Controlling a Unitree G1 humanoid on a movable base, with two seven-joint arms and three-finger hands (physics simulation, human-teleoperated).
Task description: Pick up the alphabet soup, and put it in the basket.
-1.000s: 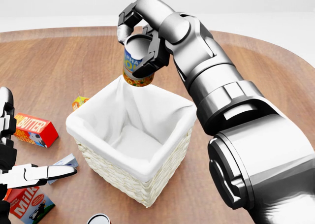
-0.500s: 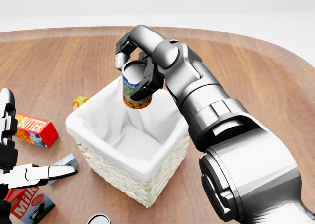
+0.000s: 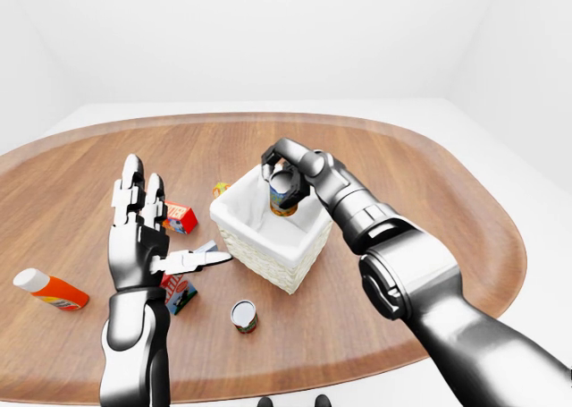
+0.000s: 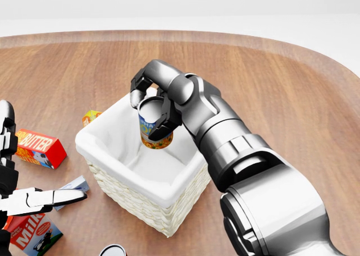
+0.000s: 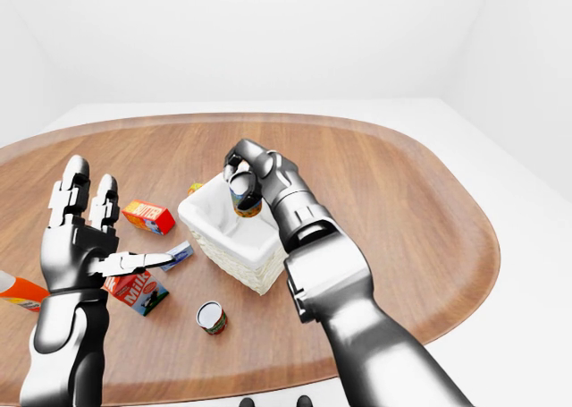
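My right hand [image 4: 153, 111] is shut on the alphabet soup can [image 4: 156, 133], a blue and yellow tin with a grey lid. It holds the can nearly upright inside the mouth of the white-lined wicker basket [image 4: 120, 196], near the middle, a little toward the far side in the head view. The can's lower part sits below the rim line, and it hangs above the cloth floor. My left hand [image 3: 143, 237] stands open at the left of the basket, fingers spread, holding nothing.
On the round wooden table [image 3: 429, 201], left of the basket, lie a butter box [image 4: 40, 148], a milk carton [image 4: 34, 234], a small orange box [image 4: 91, 116] and a blue-white packet [image 4: 74, 185]. A second can [image 3: 243, 316] and an orange bottle [image 3: 52, 289] lie nearer me.
My right hand has come down and toward me with the can, from above the basket's far rim into its opening. The left hand has stayed put.
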